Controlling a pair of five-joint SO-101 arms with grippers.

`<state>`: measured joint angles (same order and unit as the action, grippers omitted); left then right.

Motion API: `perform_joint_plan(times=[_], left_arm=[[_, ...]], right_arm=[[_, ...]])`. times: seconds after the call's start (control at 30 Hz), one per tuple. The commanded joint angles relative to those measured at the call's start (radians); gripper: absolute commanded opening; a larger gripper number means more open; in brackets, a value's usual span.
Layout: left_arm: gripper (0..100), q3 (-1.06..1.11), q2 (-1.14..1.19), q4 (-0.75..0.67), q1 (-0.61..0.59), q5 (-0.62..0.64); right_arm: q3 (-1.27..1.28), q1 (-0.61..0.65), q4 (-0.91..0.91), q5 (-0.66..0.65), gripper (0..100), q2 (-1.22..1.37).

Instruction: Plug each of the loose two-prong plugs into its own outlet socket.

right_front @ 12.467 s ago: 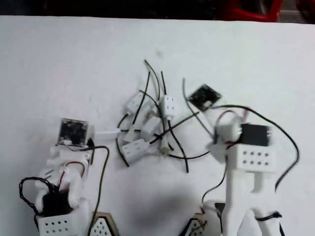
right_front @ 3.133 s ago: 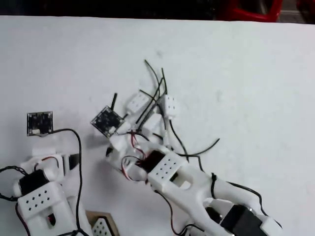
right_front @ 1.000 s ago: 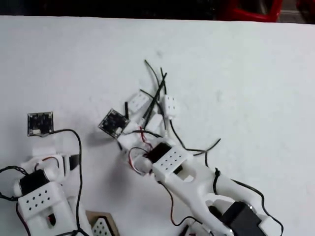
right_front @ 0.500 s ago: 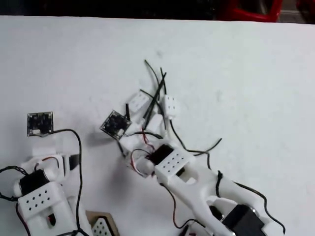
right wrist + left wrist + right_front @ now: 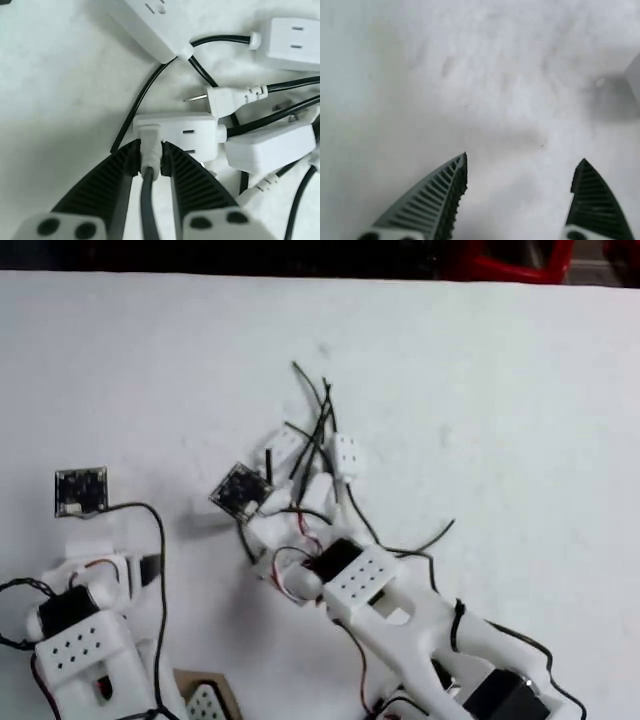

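The right fingers [image 5: 131, 157] pinch a white plug [image 5: 149, 140], its end pushed against a socket block [image 5: 190, 137]. This arm came over from its own side to the pile and has moved only a little in the last second, so this plug looks almost in. Just past it, another plug [image 5: 227, 95] lies loose. A socket [image 5: 292, 37] waits farther off. The left fingers [image 5: 447, 187] are spread wide over the table [image 5: 485, 85].

A white counter [image 5: 520, 390] with a faintly mottled surface spans almost the whole high view, evenly lit, with only soft shadows on it. Beyond its far edge runs a dark strip [image 5: 200, 252]. At the far right, part of a red piece of furniture [image 5: 465, 268] stands in that darkness; its kind cannot be told.
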<state>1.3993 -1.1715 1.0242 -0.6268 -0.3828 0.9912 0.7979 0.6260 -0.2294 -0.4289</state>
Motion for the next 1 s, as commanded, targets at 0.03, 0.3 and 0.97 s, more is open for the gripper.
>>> perform_joint_plan(times=[0.03, 0.3, 0.97], left_arm=[[33, -0.006, -0.018, -0.017, -0.01, 0.006], [33, 0.008, -0.018, -0.031, -0.007, 0.005], [33, 0.009, -0.018, -0.032, -0.007, 0.005]], right_arm=[[-0.015, -0.012, 0.007, 0.011, 1.6, -0.054], [-0.144, -0.016, 0.133, 0.012, 1.6, -0.203], [-0.537, -0.395, 0.277, 0.005, 1.6, -0.266]])
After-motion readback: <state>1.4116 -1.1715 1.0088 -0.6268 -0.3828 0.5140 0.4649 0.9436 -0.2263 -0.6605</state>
